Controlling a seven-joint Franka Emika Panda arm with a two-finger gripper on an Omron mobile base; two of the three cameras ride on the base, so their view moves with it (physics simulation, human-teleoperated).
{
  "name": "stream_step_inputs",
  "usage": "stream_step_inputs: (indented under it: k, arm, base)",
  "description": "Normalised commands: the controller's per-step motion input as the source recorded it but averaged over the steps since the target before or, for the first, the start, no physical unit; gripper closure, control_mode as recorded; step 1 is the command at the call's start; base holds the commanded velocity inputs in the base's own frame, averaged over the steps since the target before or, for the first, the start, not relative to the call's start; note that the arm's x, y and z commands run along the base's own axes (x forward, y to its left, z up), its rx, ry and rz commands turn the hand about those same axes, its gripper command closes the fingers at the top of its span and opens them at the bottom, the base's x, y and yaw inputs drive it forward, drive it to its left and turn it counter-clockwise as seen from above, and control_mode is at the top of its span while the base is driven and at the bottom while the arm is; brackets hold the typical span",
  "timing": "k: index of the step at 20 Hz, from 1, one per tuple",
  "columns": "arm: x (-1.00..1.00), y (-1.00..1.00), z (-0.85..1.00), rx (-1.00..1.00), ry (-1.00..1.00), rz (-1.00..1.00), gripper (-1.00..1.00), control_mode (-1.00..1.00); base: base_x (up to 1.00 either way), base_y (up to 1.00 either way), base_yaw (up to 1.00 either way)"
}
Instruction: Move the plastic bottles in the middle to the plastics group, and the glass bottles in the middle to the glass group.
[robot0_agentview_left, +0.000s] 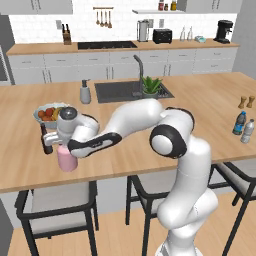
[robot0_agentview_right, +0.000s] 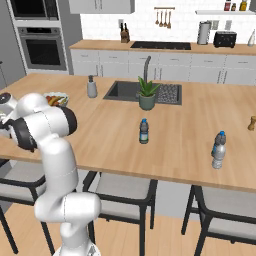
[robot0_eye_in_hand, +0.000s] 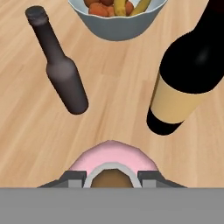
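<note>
We see gripper clamped on neck of pink bottle, bottle standing on island counter near left end, close to front edge. Just beyond it: slim brown bottle and black wine bottle, fruit bowl behind. We note two water bottles toward right end.
</note>
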Motion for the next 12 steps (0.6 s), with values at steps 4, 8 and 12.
stream_step_inputs:
  k: [4,8,12]
  arm:
    - [0.14,0.06,0.07,0.00,0.00,0.00,1.00,-1.00]
    - [0.31,0.11,0.02,0.00,0.00,0.00,1.00,-1.00]
    - [0.34,0.04,0.03,0.00,0.00,0.00,1.00,-1.00]
  base:
    - [0.00,0.00,0.00]
    - [0.00,0.00,0.00]
    - [0.00,0.00,0.00]
